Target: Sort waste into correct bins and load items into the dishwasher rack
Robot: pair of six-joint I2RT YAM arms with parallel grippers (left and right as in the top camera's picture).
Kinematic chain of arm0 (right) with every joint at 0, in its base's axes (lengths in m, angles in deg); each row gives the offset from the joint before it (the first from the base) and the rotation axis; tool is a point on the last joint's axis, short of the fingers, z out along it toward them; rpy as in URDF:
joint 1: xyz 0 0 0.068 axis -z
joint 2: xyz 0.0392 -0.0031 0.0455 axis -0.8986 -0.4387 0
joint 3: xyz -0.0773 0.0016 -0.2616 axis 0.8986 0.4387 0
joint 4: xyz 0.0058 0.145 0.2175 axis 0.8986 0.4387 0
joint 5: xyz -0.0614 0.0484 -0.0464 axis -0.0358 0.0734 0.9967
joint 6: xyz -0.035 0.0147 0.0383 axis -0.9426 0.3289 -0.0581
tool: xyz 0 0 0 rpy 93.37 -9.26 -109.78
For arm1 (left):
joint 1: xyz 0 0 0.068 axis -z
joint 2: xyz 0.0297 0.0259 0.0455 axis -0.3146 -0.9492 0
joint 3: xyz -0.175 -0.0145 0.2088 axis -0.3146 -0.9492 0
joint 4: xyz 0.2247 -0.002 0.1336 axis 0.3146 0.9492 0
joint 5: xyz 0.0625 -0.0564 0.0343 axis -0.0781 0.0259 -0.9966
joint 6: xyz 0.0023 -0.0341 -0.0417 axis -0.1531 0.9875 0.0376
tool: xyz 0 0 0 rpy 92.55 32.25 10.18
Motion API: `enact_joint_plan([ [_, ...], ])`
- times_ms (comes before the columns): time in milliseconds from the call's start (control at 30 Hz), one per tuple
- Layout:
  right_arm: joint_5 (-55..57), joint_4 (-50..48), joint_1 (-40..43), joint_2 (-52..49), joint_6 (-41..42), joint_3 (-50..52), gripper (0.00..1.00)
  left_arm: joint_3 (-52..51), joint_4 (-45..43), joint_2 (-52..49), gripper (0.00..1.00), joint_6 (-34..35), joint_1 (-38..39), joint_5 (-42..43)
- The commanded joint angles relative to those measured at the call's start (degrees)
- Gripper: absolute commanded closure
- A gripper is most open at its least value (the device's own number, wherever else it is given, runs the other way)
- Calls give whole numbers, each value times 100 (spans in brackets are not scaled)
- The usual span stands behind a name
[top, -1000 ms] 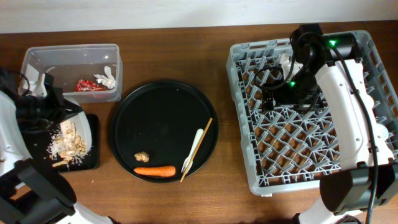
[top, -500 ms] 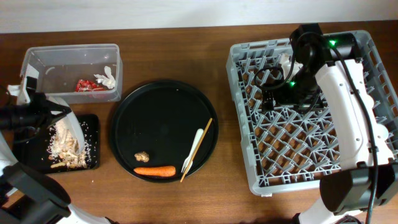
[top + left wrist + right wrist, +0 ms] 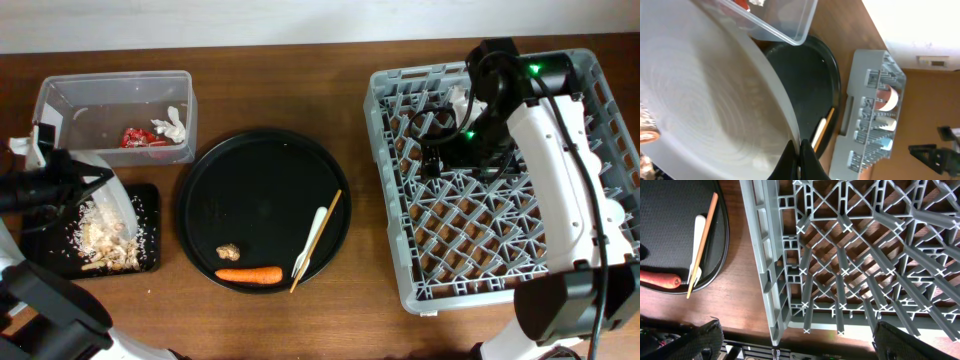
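Overhead, the print on the one red wrapper [image 3: 138, 138] is too small to read. That wrapper and one white tissue [image 3: 172, 124] lie in the clear tub [image 3: 60, 100] at the far left of the table [image 3: 365, 320]. Just on the near side of the tub sits the one shallow black tray [image 3: 45, 250], holding a loose heap of rice scraps [image 3: 108, 238]. The left tool [image 3: 88, 181] is clamped on the rim of the single white plate [image 3: 115, 195], which is held on edge and tilted over the black tray. The left wrist view shows the fingertips pinched tight on that rim. On the round black tray [image 3: 250, 180] in the middle are four things. One carrot [image 3: 248, 274] lies at the near edge, long axis left to right, with one brown lump [image 3: 229, 251] just beyond it. One cream utensil [image 3: 320, 216] and one thin wooden stick [image 3: 336, 200] lie alongside each other. Both run diagonally, near ends to the left and far ends to the right. The grey rack [image 3: 420, 280] fills the right side, with the right arm [image 3: 555, 150] over it and two green lights glowing on that arm. In the right wrist view the right tool [image 3: 797, 330] has its fingers spread wide with nothing between them, above the rack's left half.
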Motion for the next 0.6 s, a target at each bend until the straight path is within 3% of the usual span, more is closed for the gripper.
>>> enact_joint_plan([
  [0,127,37,13,-22,-57,0,1,-42,87,81,100,-127,-125,369],
  [33,170,55,11,-22,-55,0,1,-42,199,94,100,-466,-170,463],
  [100,210,59,13,-22,-57,0,1,-42,81,81,100,-7,-221,328],
  [133,210,63,13,-22,-57,0,1,-42,243,85,100,-304,-245,476],
  [200,210,61,13,-22,-57,0,1,-42,289,72,100,-140,-278,409],
  [233,208,61,13,-22,-55,0,1,-42,256,74,100,-457,-278,470],
  [267,208,57,11,-22,-55,0,1,-44,127,55,100,-153,-278,409],
  [433,208,87,13,-22,-55,0,1,-44,295,26,100,-518,-299,688],
  [567,208,83,11,-22,-55,0,1,-44,166,-2,100,-199,-306,627],
])
